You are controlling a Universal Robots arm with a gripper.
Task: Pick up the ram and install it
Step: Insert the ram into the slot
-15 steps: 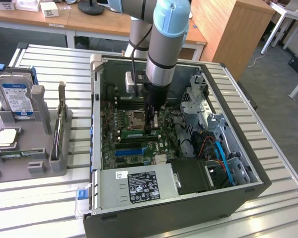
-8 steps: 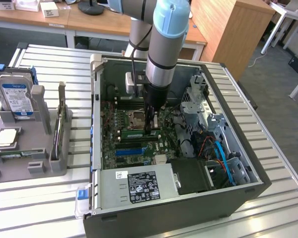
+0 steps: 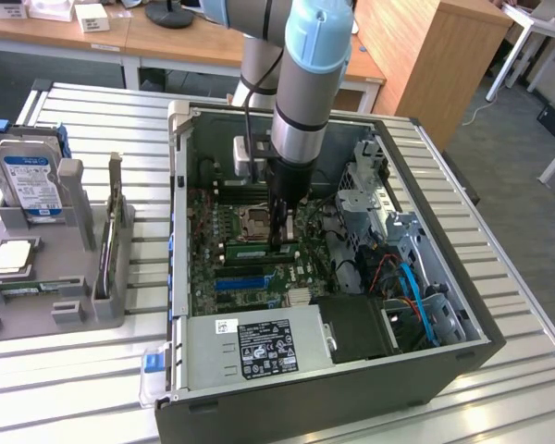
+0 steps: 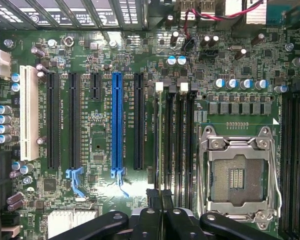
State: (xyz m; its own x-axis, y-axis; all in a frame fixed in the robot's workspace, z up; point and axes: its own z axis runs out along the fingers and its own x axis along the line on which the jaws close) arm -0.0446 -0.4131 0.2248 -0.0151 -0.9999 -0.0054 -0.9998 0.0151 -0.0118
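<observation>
**Exterior view:** the tool [image 3: 279, 240] stands inside the open black computer case [image 3: 180, 185]. It is closed on the long, thin green circuit-board ram [image 3: 254, 252], which lies just beside the square silver processor socket [image 3: 256, 220]. Seating cannot be confirmed.

**Wrist view:** the ram [image 4: 156, 140] shows edge-on over a dark memory slot on the socket's [image 4: 237, 170] side.

**Risk:** a slight tilt or offset would jam its edge against the slot wall or latches, and pressing then could flex the board.

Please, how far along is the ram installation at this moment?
Done: the ram is picked up and is inside the open computer case. In hand: the gripper grips it at the memory slots, beside the empty CPU socket. Left: I cannot tell whether it is fully seated, and it is not yet released.
</observation>
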